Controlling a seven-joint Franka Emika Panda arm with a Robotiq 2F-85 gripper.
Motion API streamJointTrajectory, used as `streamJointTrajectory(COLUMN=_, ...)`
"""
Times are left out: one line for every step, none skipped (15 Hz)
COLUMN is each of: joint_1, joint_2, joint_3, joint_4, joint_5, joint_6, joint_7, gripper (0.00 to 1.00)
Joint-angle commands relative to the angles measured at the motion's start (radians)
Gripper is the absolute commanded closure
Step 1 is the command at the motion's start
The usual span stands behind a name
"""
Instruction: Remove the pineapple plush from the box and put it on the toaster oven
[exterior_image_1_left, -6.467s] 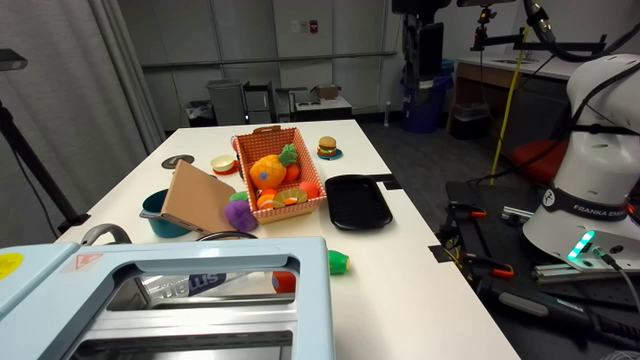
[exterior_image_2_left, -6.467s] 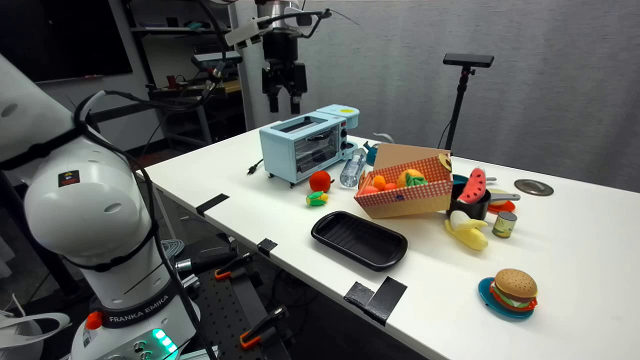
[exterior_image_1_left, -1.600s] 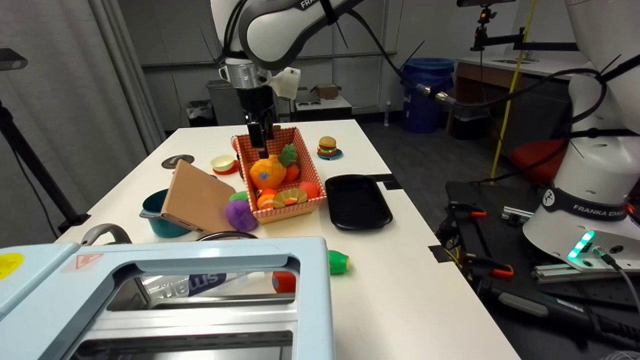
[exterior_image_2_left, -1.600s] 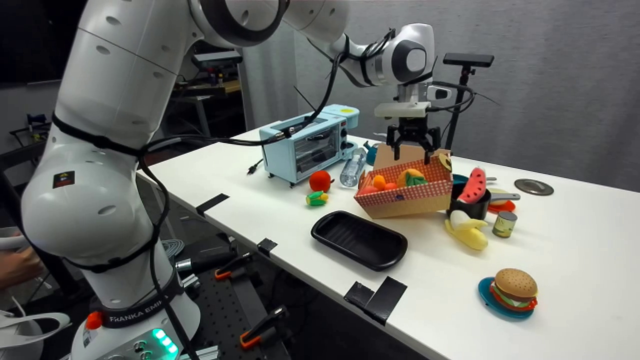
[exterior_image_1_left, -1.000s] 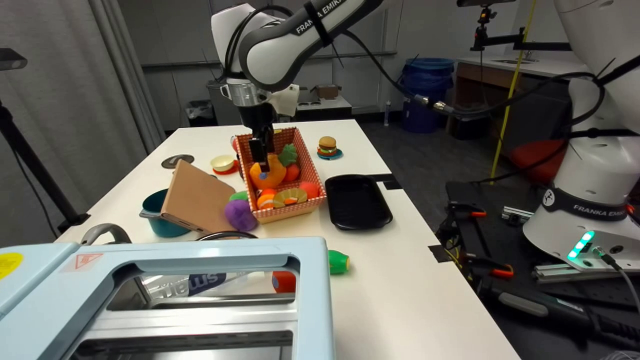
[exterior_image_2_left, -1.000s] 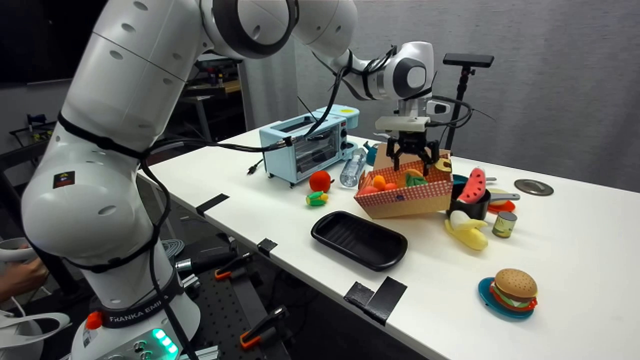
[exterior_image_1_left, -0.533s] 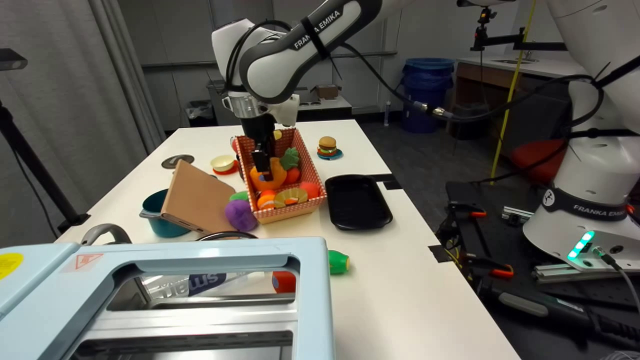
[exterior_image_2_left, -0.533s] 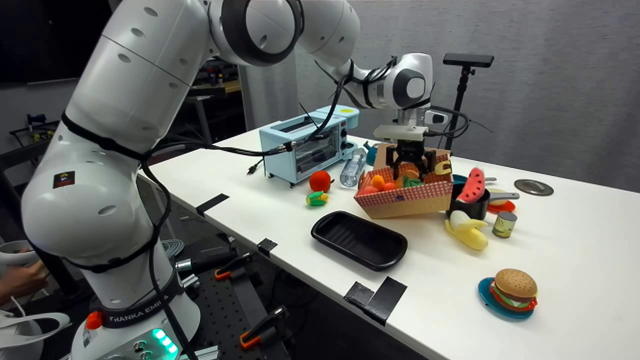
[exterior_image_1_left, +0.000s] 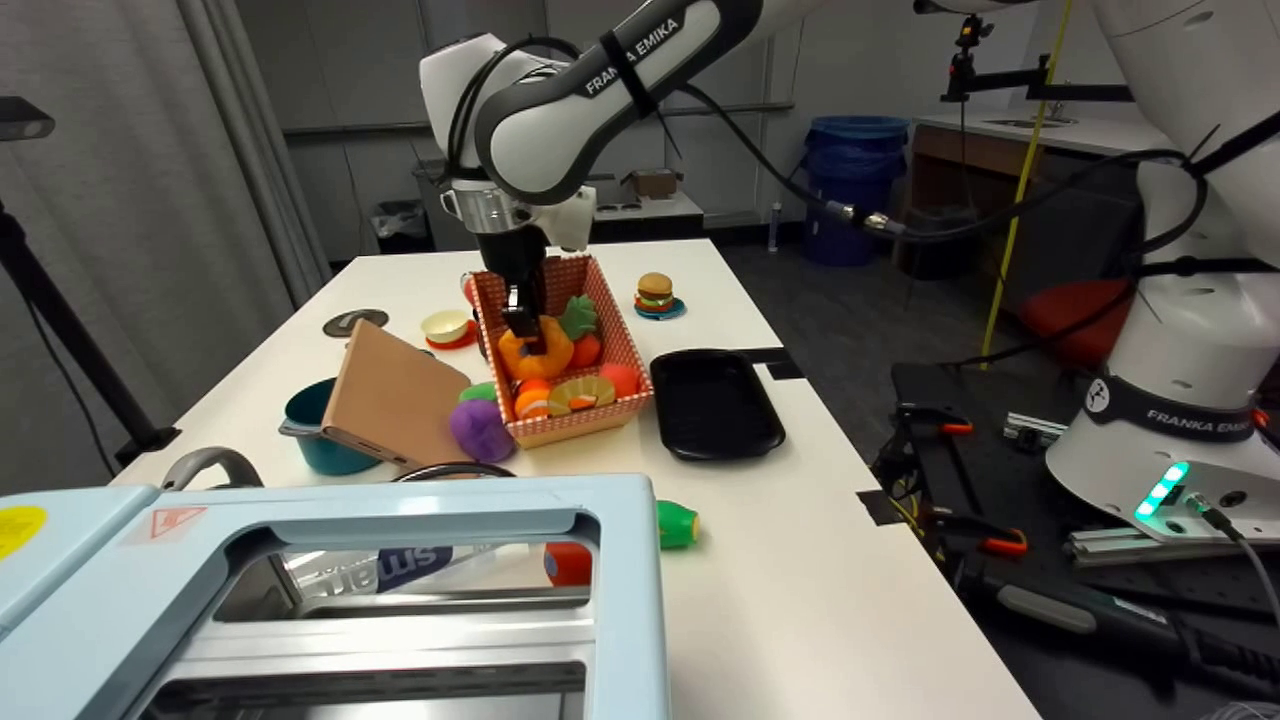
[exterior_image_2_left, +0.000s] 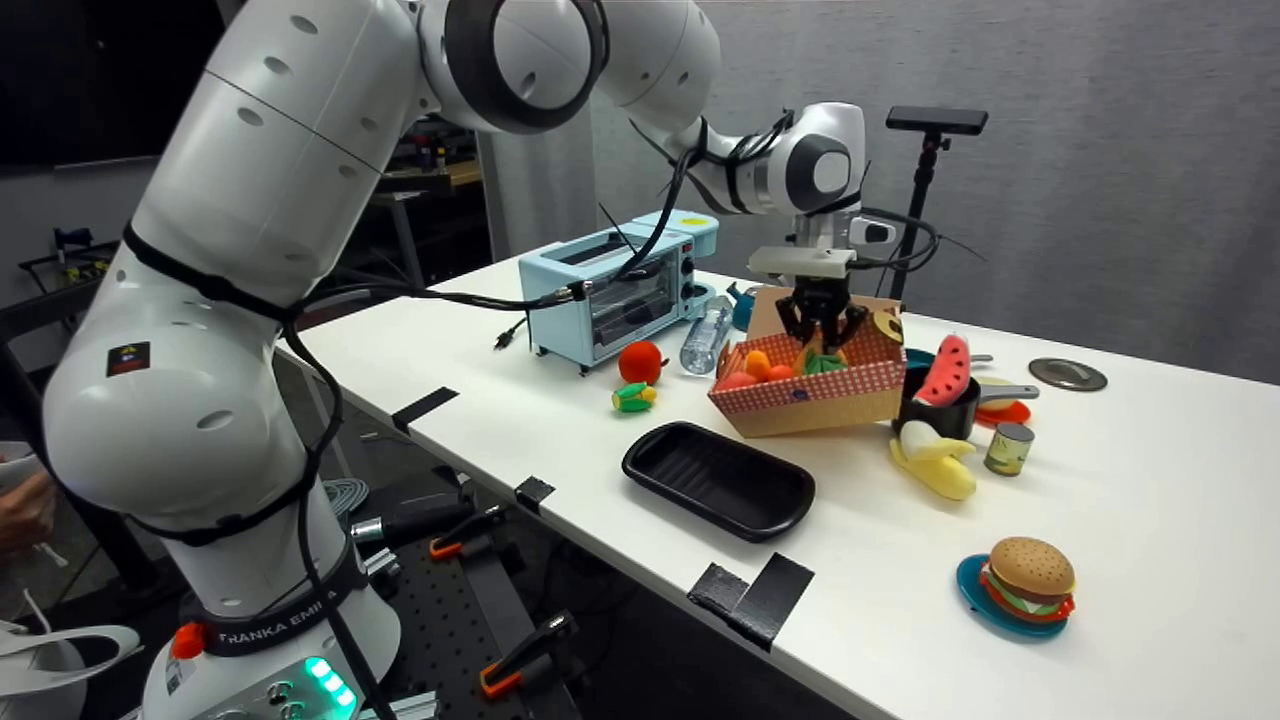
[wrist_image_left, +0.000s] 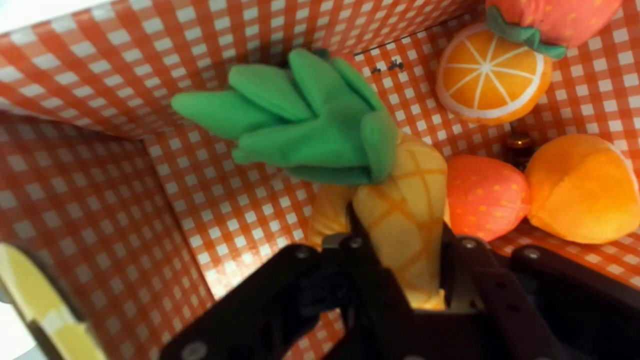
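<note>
The pineapple plush (wrist_image_left: 412, 207) is inside the box (exterior_image_2_left: 840, 405), pinched between the jaws.
In the wrist view the gripper (wrist_image_left: 400, 235) squeezes part of the yellow body between its fingers (more bulges past the nine-o'clock finger), the green leaves pointing between ten and eleven o'clock. A red dotted toy (wrist_image_left: 487, 197) sits just beside the body at three o'clock, a cut-orange toy (wrist_image_left: 487, 75) at one. In an exterior view, the toaster oven (exterior_image_2_left: 625, 310) stands at the box's ten o'clock.

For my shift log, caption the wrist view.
Pincer closed on the pineapple plush inside the checked box, a strawberry plush alongside.
</note>
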Motion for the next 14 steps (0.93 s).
streamJointTrajectory(joint_1=0.012, joint_2=-0.043, joint_3=0.002, joint_4=-0.019, joint_5=0.003, joint_6=0.005, joint_7=0.034, gripper=0.97)
streamJointTrajectory(joint_1=0.014, joint_2=-0.061, joint_3=0.005, joint_4=-0.031, joint_5=0.005, joint_6=0.007, joint_7=0.039, gripper=0.98)
streamJointTrajectory(joint_1=0.018, joint_2=-0.078, joint_3=0.006, joint_4=-0.041, joint_5=0.005, joint_6=0.007, joint_7=0.046, gripper=0.95)
streamJointTrajectory(joint_1=0.022, joint_2=-0.103, joint_3=0.007, joint_4=-0.057, joint_5=0.004, joint_6=0.009, joint_7=0.056, gripper=0.95)
streamJointTrajectory(joint_1=0.026, joint_2=-0.127, joint_3=0.008, joint_4=-0.070, joint_5=0.004, joint_6=0.009, joint_7=0.065, gripper=0.95)
streamJointTrajectory(joint_1=0.029, joint_2=-0.154, joint_3=0.009, joint_4=-0.086, joint_5=0.003, joint_6=0.008, joint_7=0.073, gripper=0.95)
streamJointTrajectory(joint_1=0.032, joint_2=-0.182, joint_3=0.011, joint_4=-0.106, joint_5=0.005, joint_6=0.010, joint_7=0.082, gripper=0.95)
streamJointTrajectory(joint_1=0.035, joint_2=-0.211, joint_3=0.012, joint_4=-0.123, joint_5=0.005, joint_6=0.009, joint_7=0.090, gripper=0.95)
streamJointTrajectory(joint_1=0.037, joint_2=-0.241, joint_3=0.014, joint_4=-0.141, joint_5=0.004, joint_6=0.008, joint_7=0.100, gripper=0.95)
streamJointTrajectory(joint_1=0.039, joint_2=-0.271, joint_3=0.017, joint_4=-0.160, joint_5=0.007, joint_6=0.006, joint_7=0.109, gripper=0.95)
streamJointTrajectory(joint_1=0.041, joint_2=-0.299, joint_3=0.019, joint_4=-0.177, joint_5=0.007, joint_6=0.002, joint_7=0.118, gripper=0.95)
streamJointTrajectory(joint_1=0.045, joint_2=-0.330, joint_3=0.023, joint_4=-0.199, joint_5=0.005, joint_6=-0.003, joint_7=0.129, gripper=0.95)
streamJointTrajectory(joint_1=0.046, joint_2=-0.358, joint_3=0.028, joint_4=-0.218, joint_5=0.009, joint_6=-0.007, joint_7=0.134, gripper=0.95)
streamJointTrajectory(joint_1=0.050, joint_2=-0.385, joint_3=0.032, joint_4=-0.238, joint_5=0.007, joint_6=-0.013, joint_7=0.143, gripper=0.95)
